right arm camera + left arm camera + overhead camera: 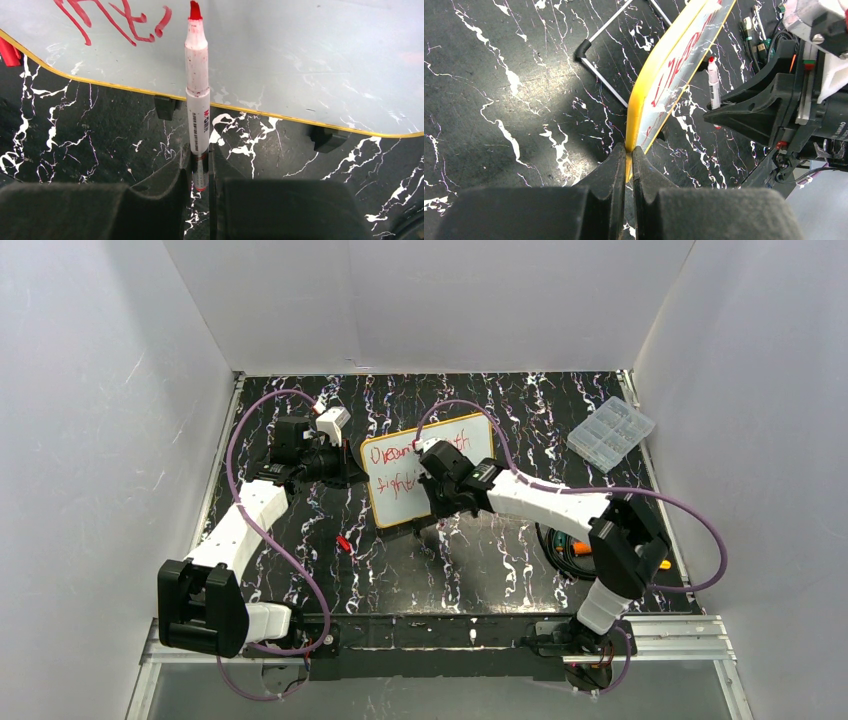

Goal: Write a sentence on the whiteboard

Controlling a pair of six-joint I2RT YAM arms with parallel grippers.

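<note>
Left tool [628, 151] pinching whiteboard [398, 502] yellow rim | right tool [198, 156] gripping red marker [197, 100] | sentence [389, 454] red, two lines

Glossy whiteboard [300, 60]; smooth marble-look table [75, 150]; plastic marker [197, 100].

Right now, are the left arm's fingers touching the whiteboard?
Touching. The left wrist view shows the left fingers pinched shut on the whiteboard's yellow edge, with no gap on either side.
</note>
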